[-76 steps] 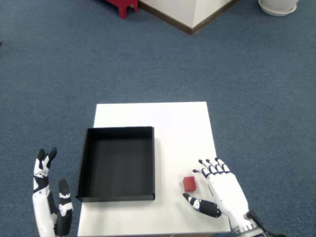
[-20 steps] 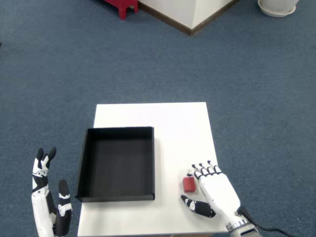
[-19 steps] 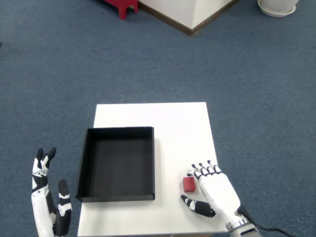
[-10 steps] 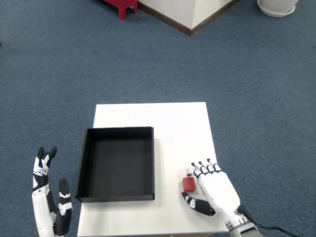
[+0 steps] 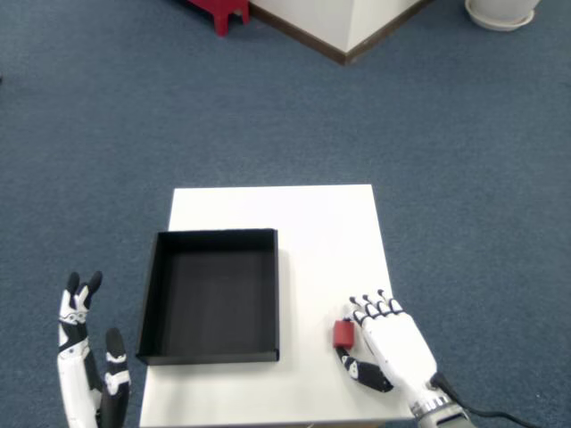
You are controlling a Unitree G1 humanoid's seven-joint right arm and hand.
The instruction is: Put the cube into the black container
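On the white table (image 5: pixel 312 223), ringed by blue carpet (image 5: pixel 134 116), we see our right hand (image 5: pixel 393 343) pinching the red cube (image 5: pixel 343 333) just right of the black container (image 5: pixel 212 294).

It looked like an office or lab room — blue carpet (image 5: pixel 107 134) all round a small white tabletop (image 5: pixel 321 232), a white wall corner (image 5: pixel 343 22) with dark skirting beyond it.

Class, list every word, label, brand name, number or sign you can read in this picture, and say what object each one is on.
None: no readable text appears anywhere in the head view.
The red cube, the black container, the white table and the right hand all show plain surfaces, with no visible print, labels or numbers.
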